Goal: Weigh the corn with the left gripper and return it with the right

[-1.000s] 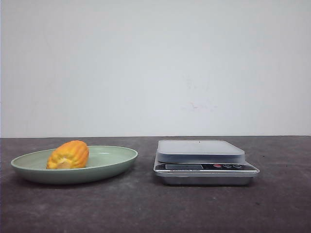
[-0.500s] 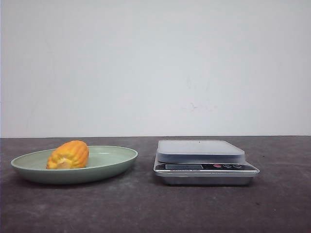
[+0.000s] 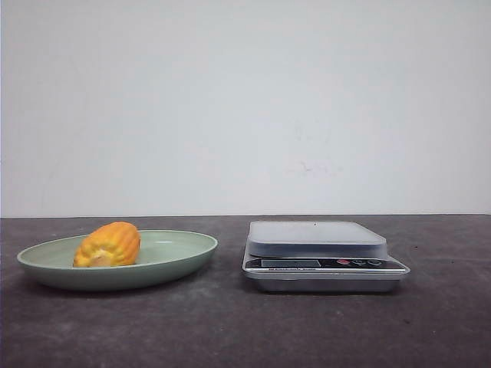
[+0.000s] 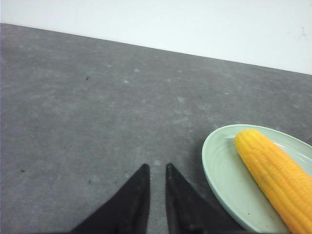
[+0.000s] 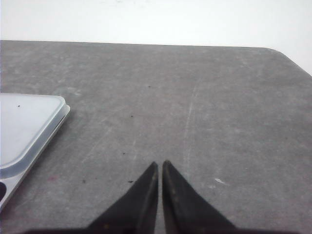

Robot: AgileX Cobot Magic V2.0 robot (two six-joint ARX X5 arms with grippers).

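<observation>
Corn [image 3: 108,244] lies left in the plate [image 3: 184,257], apart from the scale [image 3: 317,239].

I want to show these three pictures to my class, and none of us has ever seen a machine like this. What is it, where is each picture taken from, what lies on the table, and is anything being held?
It is a two-armed robot; each arm ends in a two-fingered gripper. One picture is from a camera looking forward over the table. It shows a pale green plate with an orange-yellow corn lying on it and, beside it on the right, a kitchen scale with nothing on its platform. The other two come from cameras on the wrists. The left gripper appears as two dark fingers nearly together above bare table, next to the plate. The right gripper, likewise closed, hovers beside the scale. Neither holds anything, so weighing the corn has not yet begun.
</observation>
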